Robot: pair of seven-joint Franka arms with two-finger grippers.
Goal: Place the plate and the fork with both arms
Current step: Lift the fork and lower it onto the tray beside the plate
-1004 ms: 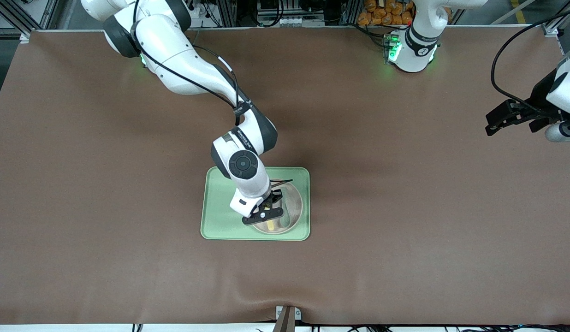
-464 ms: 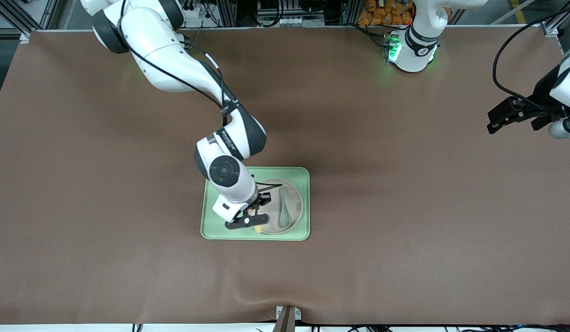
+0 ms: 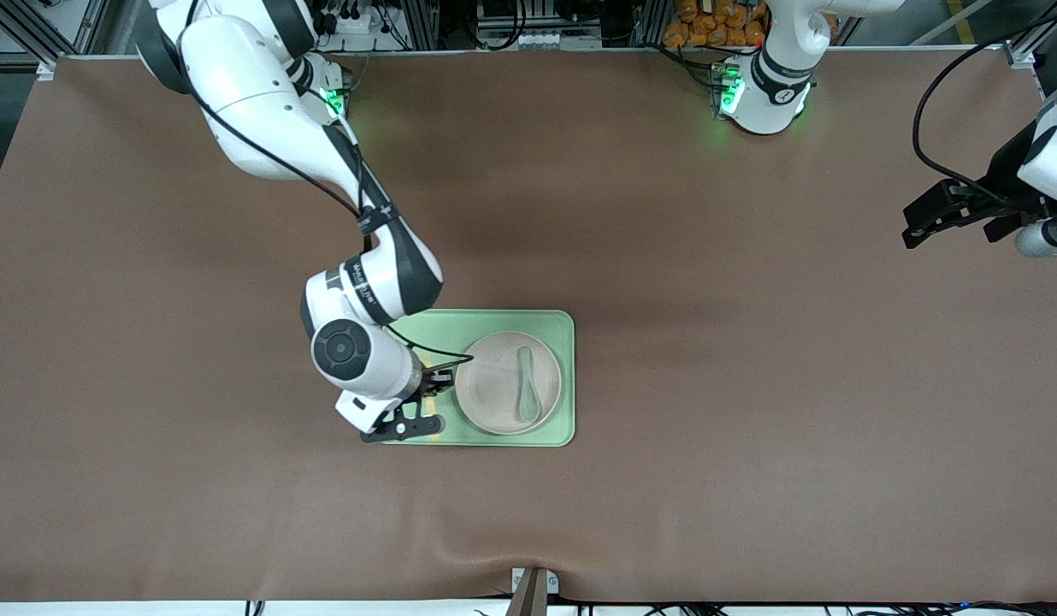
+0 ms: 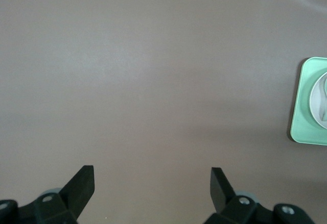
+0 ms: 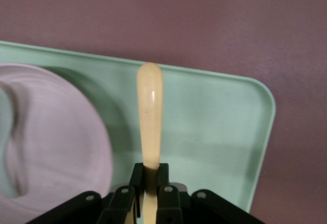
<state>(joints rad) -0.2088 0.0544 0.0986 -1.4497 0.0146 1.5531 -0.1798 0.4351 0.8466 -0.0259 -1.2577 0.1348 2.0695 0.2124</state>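
Observation:
The pale speckled plate (image 3: 490,389) lies on the light-green tray (image 3: 494,321), at the end toward the left arm, with a grey-green spoon (image 3: 526,395) on it. My right gripper (image 3: 413,419) is shut on the pale-yellow fork (image 5: 149,112) and holds it low over the bare part of the tray (image 5: 214,127), beside the plate (image 5: 51,132). The fork's rounded handle sticks out past the fingers (image 5: 151,175); its tines are hidden. My left gripper (image 3: 912,229) is open and empty, waiting over bare table at the left arm's end (image 4: 151,173).
The brown mat covers the whole table. The tray (image 4: 301,112) with the plate (image 4: 319,106) shows at the edge of the left wrist view. Cables and frame parts line the table edge by the arm bases.
My right gripper has carried the fork off the plate toward the right arm's end of the tray, uncovering the plate and spoon. The left arm has barely moved.

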